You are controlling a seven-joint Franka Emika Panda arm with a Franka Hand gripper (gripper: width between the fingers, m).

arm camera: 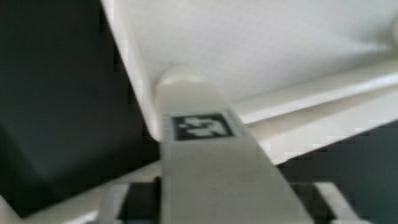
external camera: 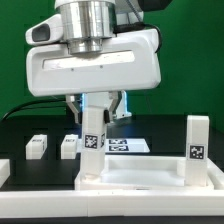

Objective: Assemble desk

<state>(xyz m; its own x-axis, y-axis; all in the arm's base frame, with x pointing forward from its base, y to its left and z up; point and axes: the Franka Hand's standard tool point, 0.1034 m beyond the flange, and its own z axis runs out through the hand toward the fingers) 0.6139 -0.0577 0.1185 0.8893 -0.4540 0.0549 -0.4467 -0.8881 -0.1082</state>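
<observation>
In the exterior view, the model desk's rimmed white top (external camera: 135, 182) lies just behind a long white rail that spans the foreground. Upright on its corner toward the exterior view's left stands a tagged leg (external camera: 92, 150). The pincer (external camera: 95, 118) is clamped on it from above, one finger on either side. A second leg (external camera: 197, 142) stands upright at the opposite corner. Farther back, two loose legs (external camera: 37, 146) (external camera: 68, 146) lie toward the exterior view's left, apart from the top. The marker board (external camera: 125, 146) lies behind the held leg. The wrist view shows that leg's tag (arm camera: 205, 125) facing the camera.
</observation>
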